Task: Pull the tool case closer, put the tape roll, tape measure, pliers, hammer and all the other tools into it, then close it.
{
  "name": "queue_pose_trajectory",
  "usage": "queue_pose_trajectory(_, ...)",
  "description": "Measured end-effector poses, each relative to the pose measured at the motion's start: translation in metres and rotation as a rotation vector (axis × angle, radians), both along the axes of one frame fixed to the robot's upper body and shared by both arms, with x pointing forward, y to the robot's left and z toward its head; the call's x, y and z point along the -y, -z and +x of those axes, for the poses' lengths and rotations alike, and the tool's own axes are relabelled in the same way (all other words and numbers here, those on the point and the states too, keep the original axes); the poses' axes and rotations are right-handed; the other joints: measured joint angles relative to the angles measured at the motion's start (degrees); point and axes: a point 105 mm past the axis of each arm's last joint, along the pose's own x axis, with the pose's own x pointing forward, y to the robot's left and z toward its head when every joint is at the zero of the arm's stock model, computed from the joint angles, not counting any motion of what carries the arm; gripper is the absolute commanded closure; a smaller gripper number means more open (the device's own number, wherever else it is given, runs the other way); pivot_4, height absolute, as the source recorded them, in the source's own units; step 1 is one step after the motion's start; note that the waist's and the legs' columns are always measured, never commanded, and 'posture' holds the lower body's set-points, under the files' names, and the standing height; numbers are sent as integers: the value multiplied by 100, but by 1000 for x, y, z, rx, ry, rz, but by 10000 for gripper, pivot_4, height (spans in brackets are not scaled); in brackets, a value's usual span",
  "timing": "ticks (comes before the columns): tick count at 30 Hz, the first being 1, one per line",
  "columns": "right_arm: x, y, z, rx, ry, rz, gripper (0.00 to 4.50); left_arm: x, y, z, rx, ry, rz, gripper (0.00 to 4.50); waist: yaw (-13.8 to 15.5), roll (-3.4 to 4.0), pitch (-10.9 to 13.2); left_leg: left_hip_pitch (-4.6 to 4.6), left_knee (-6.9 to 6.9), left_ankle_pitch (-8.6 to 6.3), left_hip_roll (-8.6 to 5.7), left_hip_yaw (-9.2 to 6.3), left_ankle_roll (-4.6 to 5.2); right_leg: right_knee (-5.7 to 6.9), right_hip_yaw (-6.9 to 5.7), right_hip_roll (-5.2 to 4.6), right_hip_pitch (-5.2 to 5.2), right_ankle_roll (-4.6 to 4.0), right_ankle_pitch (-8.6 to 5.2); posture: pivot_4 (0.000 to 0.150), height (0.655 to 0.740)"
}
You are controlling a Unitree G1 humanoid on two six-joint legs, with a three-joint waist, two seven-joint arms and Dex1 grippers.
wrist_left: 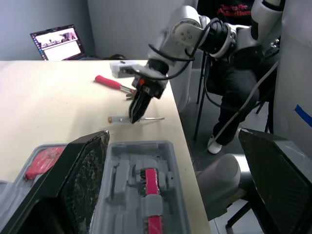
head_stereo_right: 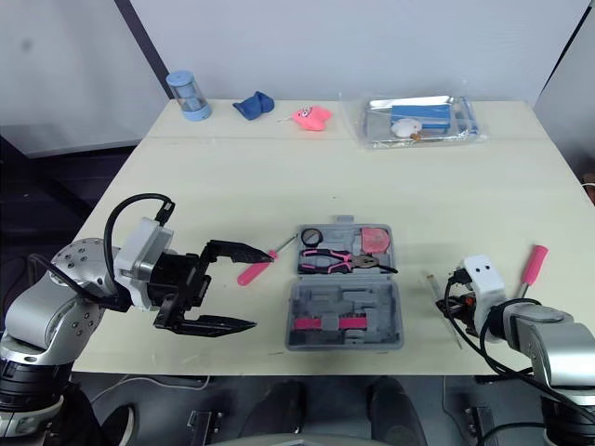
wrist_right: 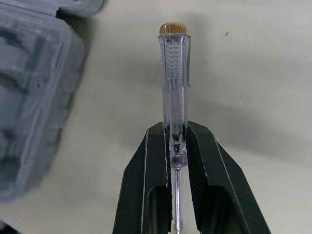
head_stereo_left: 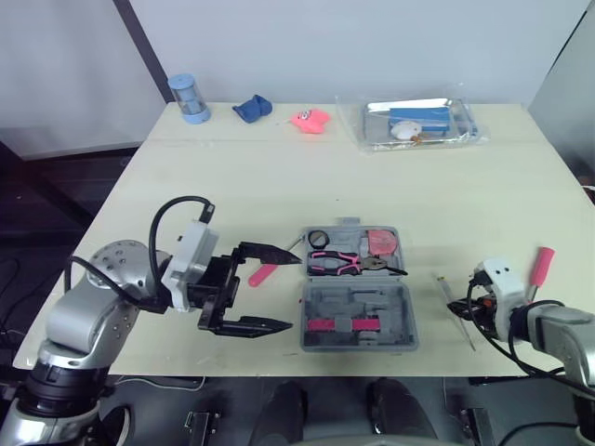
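A slim screwdriver with a clear plastic handle and a gold end cap [wrist_right: 174, 73] lies flat on the pale table [head_stereo_left: 279, 177]. It is near the front edge, to the right of the case. The right gripper [wrist_right: 176, 134] comes down on it from above. Its two black fingers are pinched narrow around the spot where the handle meets the thin metal shaft. Whether the tool has left the surface cannot be told.

The open grey plastic tool case [head_stereo_left: 321, 302] sits near it, at the middle of the front edge. Pink-and-black pliers [head_stereo_left: 349, 264] lie in its far half, and moulded slots fill its near half. A red-handled hammer [head_stereo_left: 542, 262] lies just beyond the right gripper, on the side away from the case.

The left gripper [head_stereo_left: 294, 292] hovers on the case's other side, spread wide and holding nothing. A pink-handled screwdriver [head_stereo_left: 263, 274] lies between it and the case.

The step in hand looks like lifting the clear screwdriver and carrying it to the case. The pinch sits at the handle's end, not its middle, so the heavier handle may swing down. The grip should be firm, the lift straight and slow, and the tool level. Travel should be low, the tool lined up with a free slot, and the fingers opened only once it rests there.
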Motion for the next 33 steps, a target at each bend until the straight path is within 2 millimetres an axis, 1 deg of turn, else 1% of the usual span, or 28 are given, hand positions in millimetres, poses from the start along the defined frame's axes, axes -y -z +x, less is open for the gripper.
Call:
queue_pose_trajectory(1, 0, 0, 5, 5, 37, -2, 44500, 0, 0, 0, -1, 0, -2, 0, -11, -1, -1, 2, 0, 0, 0, 2, 0, 0, 2, 0, 0, 0, 0, 1500, 7400)
queue_pose_trajectory(5, -2, -2, 13, 11, 82, -13, 44500, 1, 1, 0, -6, 1, -12, 0, -23, -2, -1, 6, 0, 0, 1, 2, 0, 3, 3, 1, 1, 0, 0, 1500, 7400)
queue_pose_trajectory(7, -3, -2, 15, 15, 91, -21, 35395, 2, 2, -1, -11, 3, -12, 0, -15, -2, -1, 4, 0, 0, 1, 1, 0, 3, 3, 1, 1, 0, 0, 1500, 7400)
queue_pose_trajectory(8, -4, -2, 16, 18, 89, -26, 32820, 2, 3, -1, -12, 2, -12, 0, -15, -4, -2, 4, 0, 0, 1, 2, 0, 3, 3, 1, 1, 0, 0, 1500, 7400)
queue_pose_trajectory(10, -8, -3, 18, 38, 67, -27, 22929, 2, 2, 0, -11, -2, -13, 0, -19, -9, -5, 6, 0, 0, 1, 2, 0, 3, 3, 1, 1, 0, 0, 1500, 7400)
queue_pose_trajectory(11, -9, -3, 19, 49, 62, -26, 16983, 2, 3, 0, -12, -4, -13, 0, -17, -9, -5, 6, 1, 0, 1, 2, 0, 3, 2, 1, 1, 0, 0, 1500, 7400)
queue_pose_trajectory(12, -9, -4, 19, 61, 59, -24, 14325, 2, 3, -1, -15, -6, -13, 0, -14, -8, -5, 5, 1, 0, 1, 3, 0, 3, 2, 0, 1, 0, 0, 1500, 7400)
queue_pose_trajectory(13, -9, -4, 20, 75, 55, -21, 7135, 2, 4, -1, -21, -8, -13, 0, -12, -8, -5, 4, 1, 0, 1, 2, 0, 3, 2, 0, 1, 0, 0, 1500, 7400)
queue_pose_trajectory(14, -10, -4, 19, 86, 51, -19, 2476, 1, 5, -1, -25, -9, -13, 0, -12, -9, -5, 4, 1, 0, 1, 2, 0, 3, 2, 0, 1, 0, 0, 1500, 7400)
queue_pose_trajectory(15, -8, -4, 19, 101, 44, -26, 418, 1, 5, -1, -26, -11, -14, 0, -7, -8, -5, 3, 1, 0, 1, 2, 0, 3, 2, 0, 1, 0, 0, 1500, 7400)
queue_pose_trajectory(18, 0, 2, 8, 193, 9, -47, 418, -1, 7, -1, -33, -29, -17, 0, 36, -8, -5, -2, -1, 0, 0, -2, 1, -4, -3, -1, 1, 1, -1, 1500, 7400)
queue_pose_trajectory(20, 0, 7, 0, 248, -16, -38, 418, -1, 7, -1, -33, -30, -18, 0, 11, -8, -5, -1, -1, 0, 0, 0, 1, -4, -2, -1, 1, 1, 0, 1500, 7400)
queue_pose_trajectory(22, 1, 9, -4, 291, -38, -39, 418, -1, 6, -1, -31, -28, -19, 0, -22, -7, -5, 6, -1, 0, 1, 7, 1, -1, 5, 0, 1, 1, 0, 1500, 7400)
queue_pose_trajectory(25, 1, 13, -6, 341, -62, -25, 418, -1, 6, -1, -30, -28, -19, 0, -40, -6, -4, 10, -1, 0, 3, 8, 1, 3, 7, 2, 1, 1, -1, 1500, 7400)
queue_pose_trajectory(28, 1, 14, -3, 382, -72, -13, 418, -1, 6, 0, -32, -28, -19, 0, -20, -6, -4, 8, -1, 0, 3, 9, 1, 3, 7, 1, 1, 1, -1, 1500, 7400)
queue_pose_trajectory(30, 0, 18, -1, 401, -82, 8, 418, -2, 6, 1, -33, -27, -19, 0, -10, -7, -4, 8, 0, 0, 3, 9, 1, 2, 7, 1, 1, 1, -1, 1500, 7400)
queue_pose_trajectory(31, 0, 19, -2, 399, -83, 10, 2696, -2, 6, 1, -32, -25, -19, 0, -10, -6, -4, 8, -1, 0, 3, 8, 1, 2, 7, 1, 1, 1, -1, 1500, 7400)
queue_pose_trajectory(32, -1, 20, 0, 410, -88, 15, 5944, -2, 5, 1, -30, -22, -19, 0, -9, -6, -4, 9, -1, 0, 3, 9, 1, 2, 7, 1, 2, 1, -1, 1500, 7400)
queue_pose_trajectory(33, 1, 21, 1, 417, -87, 13, 7945, -2, 5, 1, -30, -21, -19, 0, -17, -7, -4, 10, -1, 0, 3, 9, 1, 3, 8, 1, 2, 1, -1, 1500, 7400)
